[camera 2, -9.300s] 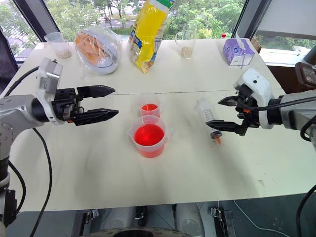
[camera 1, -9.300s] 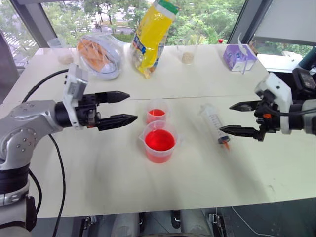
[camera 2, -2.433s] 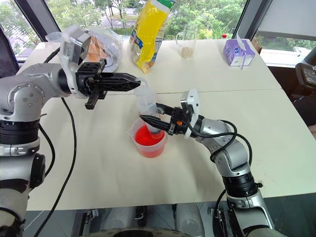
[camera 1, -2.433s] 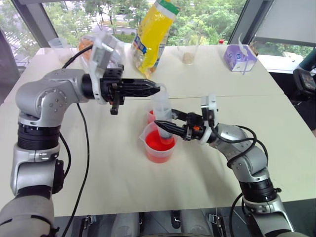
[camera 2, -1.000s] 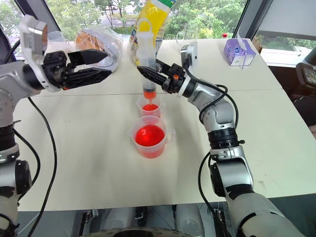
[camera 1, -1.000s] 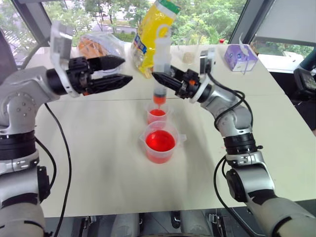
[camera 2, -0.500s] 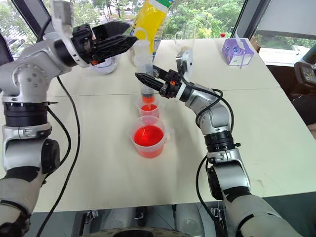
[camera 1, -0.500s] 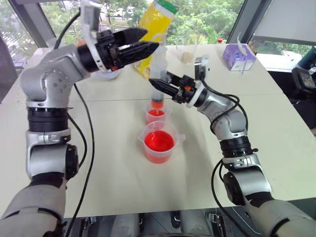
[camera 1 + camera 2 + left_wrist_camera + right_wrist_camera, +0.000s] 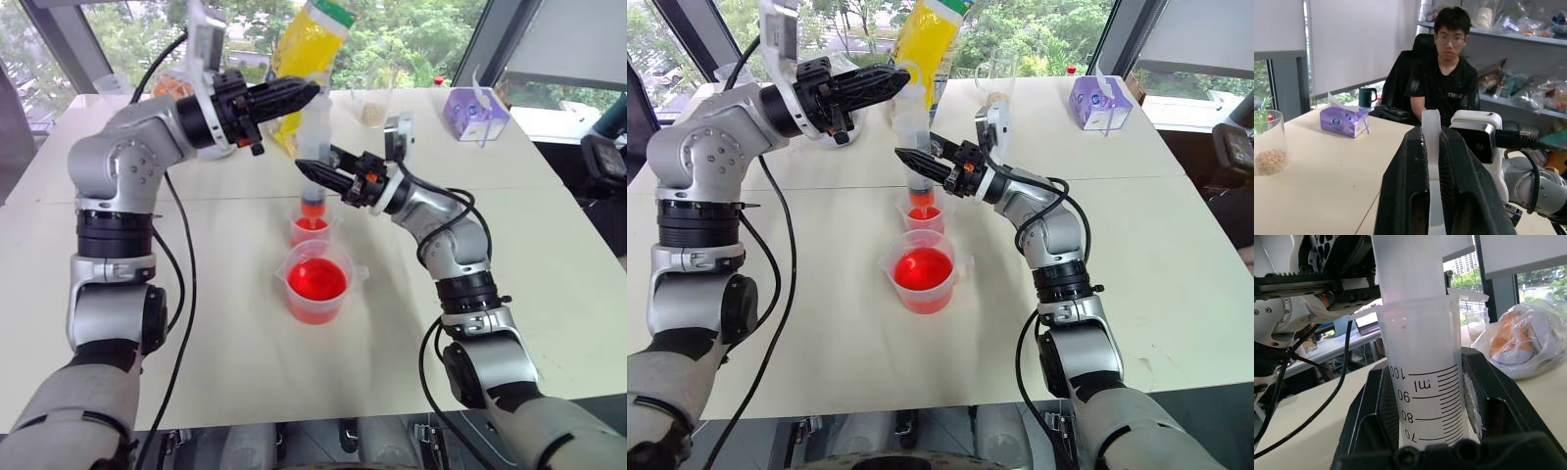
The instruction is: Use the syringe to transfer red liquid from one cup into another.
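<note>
The syringe (image 9: 313, 157) stands upright above the small cup (image 9: 312, 227), its orange-red tip pointing down just over the cup's mouth. Its thick clear barrel carries black printed graduations, and red liquid (image 9: 313, 205) fills the lowest part near the tip; the white plunger (image 9: 1430, 128) rises well out of the top. The right gripper (image 9: 323, 177) is clamped on the barrel, one black finger on each side. The left gripper (image 9: 904, 76) is closed on the top of the plunger, which sits pinched between its fingers in the left wrist view. The small cup holds some red liquid, though how much is hard to judge. Just in front of it on the white desk (image 9: 549, 294) stands the wider spouted beaker (image 9: 317, 282), holding bright red-orange liquid.
</note>
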Robot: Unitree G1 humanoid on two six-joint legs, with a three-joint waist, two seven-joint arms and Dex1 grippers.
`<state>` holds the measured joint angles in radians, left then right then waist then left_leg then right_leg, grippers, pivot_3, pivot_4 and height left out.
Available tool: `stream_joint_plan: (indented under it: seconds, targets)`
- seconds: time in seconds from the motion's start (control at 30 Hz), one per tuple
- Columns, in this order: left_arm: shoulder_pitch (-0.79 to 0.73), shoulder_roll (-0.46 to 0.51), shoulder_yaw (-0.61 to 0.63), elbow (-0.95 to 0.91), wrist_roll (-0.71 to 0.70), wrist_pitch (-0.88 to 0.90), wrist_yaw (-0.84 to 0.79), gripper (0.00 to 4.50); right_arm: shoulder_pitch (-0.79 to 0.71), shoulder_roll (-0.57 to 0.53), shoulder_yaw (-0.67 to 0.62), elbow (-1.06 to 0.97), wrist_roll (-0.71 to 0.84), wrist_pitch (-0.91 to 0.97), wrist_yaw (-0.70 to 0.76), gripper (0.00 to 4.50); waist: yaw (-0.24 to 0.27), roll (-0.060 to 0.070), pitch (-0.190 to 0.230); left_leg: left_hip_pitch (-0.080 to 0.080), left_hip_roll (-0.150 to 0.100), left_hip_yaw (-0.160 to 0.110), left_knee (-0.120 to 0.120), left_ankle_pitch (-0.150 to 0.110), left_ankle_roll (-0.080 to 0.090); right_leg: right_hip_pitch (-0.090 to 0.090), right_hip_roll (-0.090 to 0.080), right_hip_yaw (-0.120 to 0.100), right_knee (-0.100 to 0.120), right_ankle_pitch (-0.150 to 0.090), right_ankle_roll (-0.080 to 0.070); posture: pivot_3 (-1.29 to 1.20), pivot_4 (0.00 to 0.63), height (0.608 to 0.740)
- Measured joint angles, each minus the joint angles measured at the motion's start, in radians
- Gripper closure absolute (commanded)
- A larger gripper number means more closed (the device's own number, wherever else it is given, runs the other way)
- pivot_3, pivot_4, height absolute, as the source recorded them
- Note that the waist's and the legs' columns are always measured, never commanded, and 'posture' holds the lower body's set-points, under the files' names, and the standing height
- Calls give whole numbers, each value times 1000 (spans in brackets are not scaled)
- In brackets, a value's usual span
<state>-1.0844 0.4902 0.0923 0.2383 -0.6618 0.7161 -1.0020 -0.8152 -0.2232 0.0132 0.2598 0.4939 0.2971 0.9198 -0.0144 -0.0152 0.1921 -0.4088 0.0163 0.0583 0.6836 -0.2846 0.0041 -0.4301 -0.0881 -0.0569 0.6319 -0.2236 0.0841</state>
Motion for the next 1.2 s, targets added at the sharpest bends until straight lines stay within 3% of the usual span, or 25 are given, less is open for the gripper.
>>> stream_joint_plan:
  seconds: [1.2]
  targets:
    - [126, 37, -20, -121, 65, -73, -55, 4480, -51, -4, 18, 42, -19, 7, 34, 3071, 0, 0, 0, 0, 0, 0, 0, 0, 0, 0, 0, 0, 0, 0, 0, 0, 150, 740]
